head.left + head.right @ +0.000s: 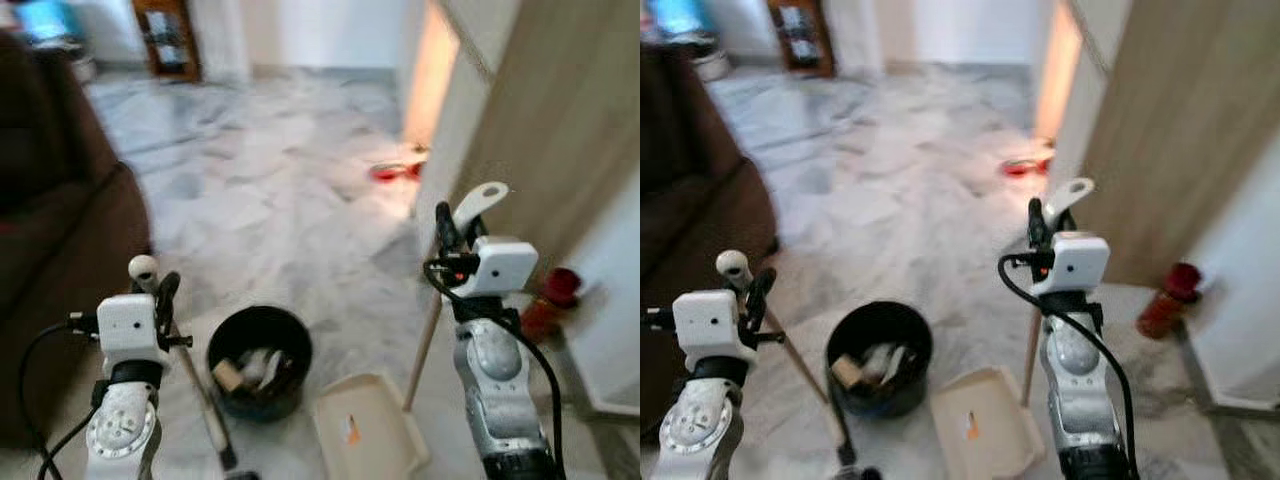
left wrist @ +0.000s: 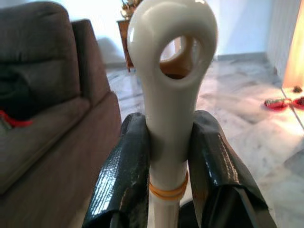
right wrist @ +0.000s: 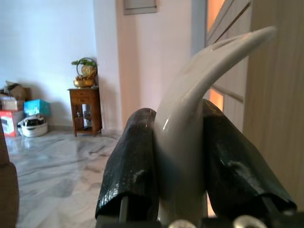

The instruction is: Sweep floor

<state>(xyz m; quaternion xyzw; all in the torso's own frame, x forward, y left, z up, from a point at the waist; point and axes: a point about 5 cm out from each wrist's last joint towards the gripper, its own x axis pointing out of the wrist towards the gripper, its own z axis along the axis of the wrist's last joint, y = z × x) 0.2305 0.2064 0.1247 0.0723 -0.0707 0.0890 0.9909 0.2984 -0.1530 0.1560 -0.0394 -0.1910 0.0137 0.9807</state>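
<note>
Marble floor [image 1: 270, 200], brown sofa [image 1: 50, 230] at left. Head view: dustpan [image 1: 365, 430] beside black bin [image 1: 258, 362]. Left wrist: left pincer [image 2: 173, 156] clamps broom handle [image 2: 168, 90]. Right wrist: right pincer [image 3: 178, 175] clamps dustpan handle [image 3: 190, 128]. Step: tools in hand; next, find debris, lower broom.

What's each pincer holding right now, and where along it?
Left pincer is shut on the broom handle just under its looped cream cap. Right pincer is shut on the dustpan handle at its curved cream top end.
</note>
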